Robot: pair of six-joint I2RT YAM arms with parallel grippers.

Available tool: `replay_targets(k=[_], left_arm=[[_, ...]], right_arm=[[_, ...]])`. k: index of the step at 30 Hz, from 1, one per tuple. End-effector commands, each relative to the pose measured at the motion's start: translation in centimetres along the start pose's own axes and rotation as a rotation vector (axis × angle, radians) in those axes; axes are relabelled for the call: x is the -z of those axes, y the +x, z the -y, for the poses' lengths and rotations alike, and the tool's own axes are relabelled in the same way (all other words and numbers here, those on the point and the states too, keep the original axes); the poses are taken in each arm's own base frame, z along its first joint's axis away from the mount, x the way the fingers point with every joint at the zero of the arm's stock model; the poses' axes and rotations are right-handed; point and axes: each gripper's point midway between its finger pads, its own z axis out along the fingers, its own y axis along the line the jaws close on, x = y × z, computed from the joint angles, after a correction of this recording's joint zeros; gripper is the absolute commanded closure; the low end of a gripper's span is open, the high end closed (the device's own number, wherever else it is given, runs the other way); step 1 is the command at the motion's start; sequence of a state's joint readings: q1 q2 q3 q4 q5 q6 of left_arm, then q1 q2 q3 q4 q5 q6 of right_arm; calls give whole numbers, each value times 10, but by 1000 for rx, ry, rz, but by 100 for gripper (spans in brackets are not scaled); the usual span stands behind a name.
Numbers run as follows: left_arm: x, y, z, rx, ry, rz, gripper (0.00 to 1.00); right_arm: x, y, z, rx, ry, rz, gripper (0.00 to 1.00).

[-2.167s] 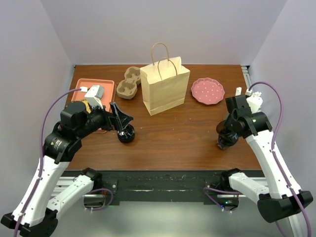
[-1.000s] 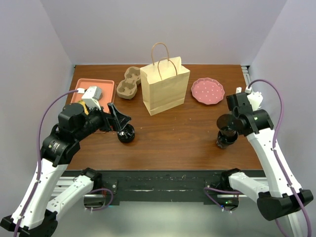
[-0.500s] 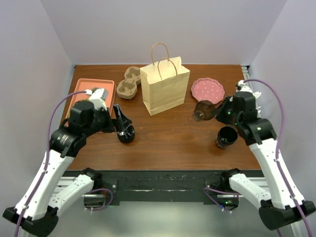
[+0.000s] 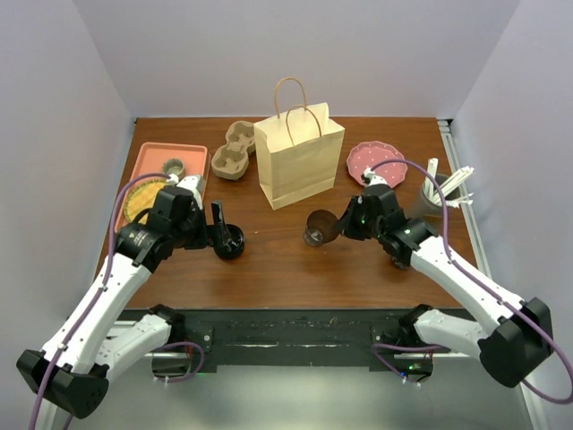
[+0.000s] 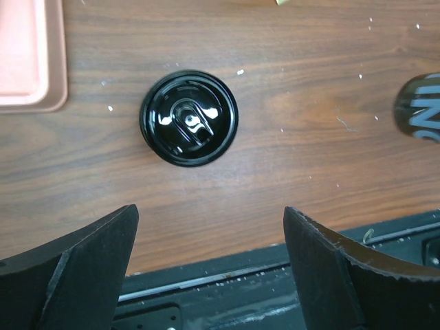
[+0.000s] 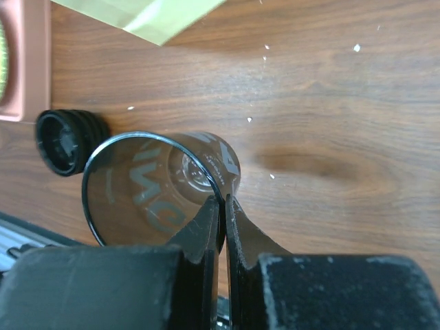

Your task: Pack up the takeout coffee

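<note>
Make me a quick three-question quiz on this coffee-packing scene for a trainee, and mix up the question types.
1. True or false: the right end effector is pinching the rim of a lidless cup.
2. Multiple choice: which object is the open left end effector lined up on? A) the orange tray B) a stack of black lids C) the pink plate
3. Short answer: in the top view, what stands immediately right of the pulp carrier?
Key: 1 true; 2 B; 3 the paper bag.
</note>
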State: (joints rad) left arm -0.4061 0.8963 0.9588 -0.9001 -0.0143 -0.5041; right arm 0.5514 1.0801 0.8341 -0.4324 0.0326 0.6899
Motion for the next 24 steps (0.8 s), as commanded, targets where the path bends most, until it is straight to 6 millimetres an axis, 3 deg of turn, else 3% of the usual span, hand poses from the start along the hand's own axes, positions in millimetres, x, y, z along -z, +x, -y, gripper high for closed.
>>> replay_targets(k=[1, 3, 7, 15, 20, 24], left_arm=[[-5, -16, -6, -31, -32, 71, 11], [-11, -15, -4, -37, -25, 59, 11], [-24, -13, -4, -28, -32, 31, 11], [-54, -5, -1, -75, -22, -39, 20], [-59, -12, -2, -94, -36, -23, 24], [-68, -7, -3, -111, -56, -39, 27]], right_arm=[[-22, -4, -18, -29, -17, 52, 99], [-28, 10, -26, -4, -7, 21, 99], [-32, 18, -35, 20, 14, 30, 97], [-40, 35, -19, 34, 97, 10, 89], [-39, 41, -16, 27, 120, -11, 80], [-32, 40, -16, 4, 130, -16, 72]])
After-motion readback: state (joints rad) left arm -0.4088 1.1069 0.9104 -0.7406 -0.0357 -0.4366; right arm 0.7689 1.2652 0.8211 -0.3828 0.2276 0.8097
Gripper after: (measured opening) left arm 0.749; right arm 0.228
